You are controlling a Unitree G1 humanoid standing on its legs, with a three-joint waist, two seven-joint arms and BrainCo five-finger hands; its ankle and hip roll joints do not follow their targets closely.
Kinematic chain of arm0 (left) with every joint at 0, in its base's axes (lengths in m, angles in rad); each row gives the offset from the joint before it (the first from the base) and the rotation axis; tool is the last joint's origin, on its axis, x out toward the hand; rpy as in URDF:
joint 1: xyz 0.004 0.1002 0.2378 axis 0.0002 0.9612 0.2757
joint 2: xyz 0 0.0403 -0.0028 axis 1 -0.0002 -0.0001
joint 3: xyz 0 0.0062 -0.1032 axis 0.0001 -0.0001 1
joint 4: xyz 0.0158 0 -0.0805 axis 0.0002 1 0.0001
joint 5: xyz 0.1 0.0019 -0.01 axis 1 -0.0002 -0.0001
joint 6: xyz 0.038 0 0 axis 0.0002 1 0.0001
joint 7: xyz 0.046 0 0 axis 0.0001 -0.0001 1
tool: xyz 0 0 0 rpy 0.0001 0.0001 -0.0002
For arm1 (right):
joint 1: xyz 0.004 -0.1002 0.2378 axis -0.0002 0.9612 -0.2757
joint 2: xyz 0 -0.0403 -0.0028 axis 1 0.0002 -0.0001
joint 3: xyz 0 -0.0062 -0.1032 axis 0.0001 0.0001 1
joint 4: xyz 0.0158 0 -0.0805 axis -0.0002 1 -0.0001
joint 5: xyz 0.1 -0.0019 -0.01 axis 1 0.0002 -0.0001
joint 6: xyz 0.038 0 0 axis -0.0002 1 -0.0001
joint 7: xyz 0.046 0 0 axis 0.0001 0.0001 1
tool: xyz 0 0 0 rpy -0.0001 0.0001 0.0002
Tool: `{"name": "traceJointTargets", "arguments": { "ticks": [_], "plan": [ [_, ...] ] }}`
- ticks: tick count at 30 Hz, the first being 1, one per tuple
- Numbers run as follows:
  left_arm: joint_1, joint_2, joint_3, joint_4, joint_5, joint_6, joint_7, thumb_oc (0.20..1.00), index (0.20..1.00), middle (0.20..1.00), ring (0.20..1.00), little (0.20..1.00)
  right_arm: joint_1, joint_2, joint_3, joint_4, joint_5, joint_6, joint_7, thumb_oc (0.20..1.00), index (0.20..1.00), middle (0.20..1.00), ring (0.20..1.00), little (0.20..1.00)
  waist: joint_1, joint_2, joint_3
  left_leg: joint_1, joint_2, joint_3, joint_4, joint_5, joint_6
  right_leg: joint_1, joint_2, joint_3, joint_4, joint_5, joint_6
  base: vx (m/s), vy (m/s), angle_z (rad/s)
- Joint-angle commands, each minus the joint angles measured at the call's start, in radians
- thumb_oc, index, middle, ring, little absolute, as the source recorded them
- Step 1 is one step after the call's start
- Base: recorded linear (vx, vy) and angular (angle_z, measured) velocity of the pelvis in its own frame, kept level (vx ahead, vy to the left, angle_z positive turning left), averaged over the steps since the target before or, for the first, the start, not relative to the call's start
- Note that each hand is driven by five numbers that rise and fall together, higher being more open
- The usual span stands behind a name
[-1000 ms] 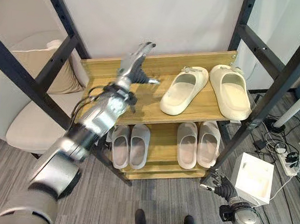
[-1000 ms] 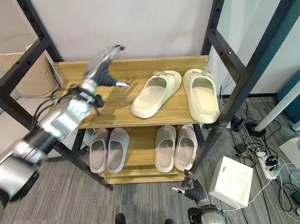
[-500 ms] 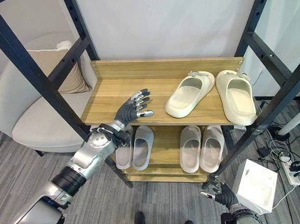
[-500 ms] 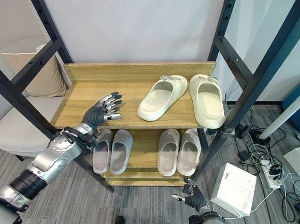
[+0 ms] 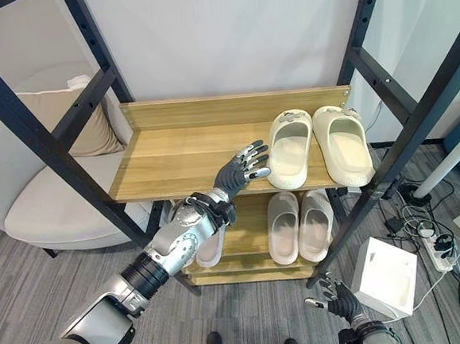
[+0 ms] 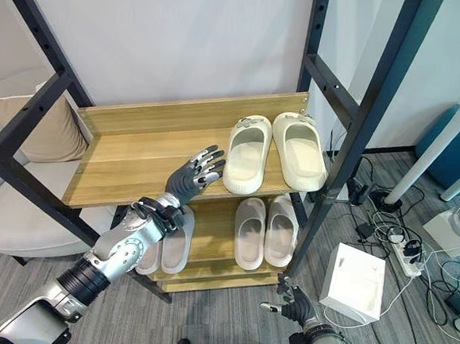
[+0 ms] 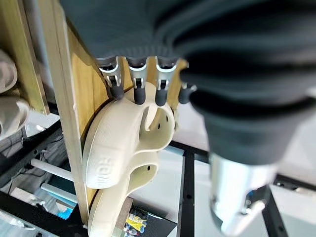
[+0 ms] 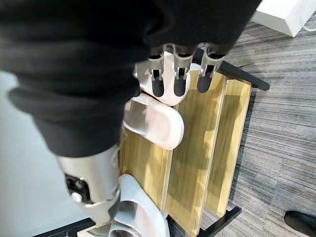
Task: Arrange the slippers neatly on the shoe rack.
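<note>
Two cream slippers (image 5: 290, 149) (image 5: 342, 145) lie side by side, toes to the wall, at the right end of the wooden rack's top shelf (image 5: 176, 148). My left hand (image 5: 242, 167) is open beside the left cream slipper (image 7: 123, 143). Its straight fingertips (image 7: 138, 94) are at that slipper's side; I cannot tell if they touch. A pale pair (image 5: 281, 228) (image 5: 316, 224) lies on the lower shelf, and a grey slipper (image 5: 208, 248) shows partly behind my left arm. My right hand (image 5: 336, 296) hangs open low by the rack's front right post, holding nothing.
A beige armchair (image 5: 37, 197) with a cushion stands left of the rack. Black frame posts (image 5: 408, 138) rise on both sides. A white box (image 5: 385, 276), a power strip (image 5: 440, 240) and cables lie on the floor at the right.
The left cream slipper was angled; now it lies straight, but not quite parallel to its partner. My left hand has moved right along the shelf to it. The camera has shifted too.
</note>
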State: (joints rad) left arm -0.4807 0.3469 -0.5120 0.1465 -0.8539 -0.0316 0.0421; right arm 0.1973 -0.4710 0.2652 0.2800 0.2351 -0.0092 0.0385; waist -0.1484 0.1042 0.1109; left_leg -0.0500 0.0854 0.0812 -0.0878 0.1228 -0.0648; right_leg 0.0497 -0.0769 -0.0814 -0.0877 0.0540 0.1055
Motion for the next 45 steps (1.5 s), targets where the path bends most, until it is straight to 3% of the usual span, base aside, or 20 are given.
{"name": "traceJointTargets", "arguments": {
  "ticks": [1,10,26,36,41,43,45],
  "plan": [
    [-0.091,-0.001,0.006,-0.015,-0.033,-0.05,0.019,1.0,1.0,1.0,1.0,1.0,-0.03,-0.007,0.002,-0.073,-0.007,-0.02,0.005,1.0,1.0,1.0,1.0,1.0,0.017,-0.05,0.01,0.095,0.007,0.006,0.001,-0.072,-0.039,-0.006,-0.011,-0.035,0.001,-0.023,0.04,0.0,-0.005,0.04],
    [-0.097,-0.045,-0.024,-0.056,-0.072,-0.027,0.032,1.0,1.0,1.0,1.0,1.0,-0.063,0.001,0.017,-0.059,-0.012,-0.007,-0.01,1.0,1.0,1.0,1.0,1.0,0.03,-0.056,0.007,0.092,0.006,-0.011,0.001,-0.068,-0.04,0.001,-0.008,-0.049,0.002,-0.027,0.035,-0.01,-0.005,0.07],
    [-0.147,-0.139,-0.065,0.064,0.016,-0.011,0.03,1.0,1.0,1.0,1.0,1.0,-0.072,-0.01,0.037,-0.049,0.004,0.001,-0.003,1.0,1.0,1.0,1.0,1.0,0.011,-0.059,0.015,0.09,0.01,0.003,0.001,-0.068,-0.042,-0.01,-0.005,-0.033,0.002,-0.022,0.035,0.0,-0.001,-0.01],
    [-0.265,-0.287,-0.075,0.117,0.005,-0.075,0.079,1.0,1.0,1.0,1.0,1.0,-0.081,-0.007,0.067,-0.032,0.035,-0.025,-0.016,1.0,1.0,1.0,1.0,1.0,-0.013,-0.066,0.016,0.088,0.012,0.005,0.001,-0.068,-0.047,-0.013,-0.002,-0.032,0.004,-0.023,0.035,0.0,-0.001,0.0],
    [-0.25,-0.252,-0.006,0.05,0.085,-0.129,0.141,1.0,1.0,1.0,1.0,1.0,-0.071,0.001,0.057,-0.028,0.036,-0.041,-0.027,1.0,1.0,1.0,1.0,1.0,-0.003,-0.072,0.014,0.09,0.012,0.0,0.001,-0.068,-0.048,-0.007,-0.003,-0.04,0.004,-0.025,0.033,0.0,-0.009,-0.02],
    [-0.224,-0.213,0.081,-0.046,0.157,-0.184,0.215,1.0,1.0,1.0,1.0,1.0,-0.085,0.015,0.055,-0.012,0.035,-0.052,-0.045,1.0,1.0,1.0,1.0,1.0,0.01,-0.077,0.017,0.087,0.012,-0.006,0.001,-0.064,-0.05,-0.004,-0.003,-0.048,0.006,-0.027,0.031,0.0,0.0,0.0],
    [-0.217,-0.194,0.107,-0.12,0.197,-0.196,0.214,1.0,1.0,1.0,1.0,1.0,-0.1,0.026,0.058,-0.001,0.035,-0.06,-0.052,1.0,1.0,1.0,1.0,1.0,0.014,-0.08,0.02,0.085,0.011,-0.011,0.001,-0.063,-0.052,-0.003,-0.002,-0.051,0.006,-0.028,0.031,-0.03,-0.01,0.11]
  ]
}}
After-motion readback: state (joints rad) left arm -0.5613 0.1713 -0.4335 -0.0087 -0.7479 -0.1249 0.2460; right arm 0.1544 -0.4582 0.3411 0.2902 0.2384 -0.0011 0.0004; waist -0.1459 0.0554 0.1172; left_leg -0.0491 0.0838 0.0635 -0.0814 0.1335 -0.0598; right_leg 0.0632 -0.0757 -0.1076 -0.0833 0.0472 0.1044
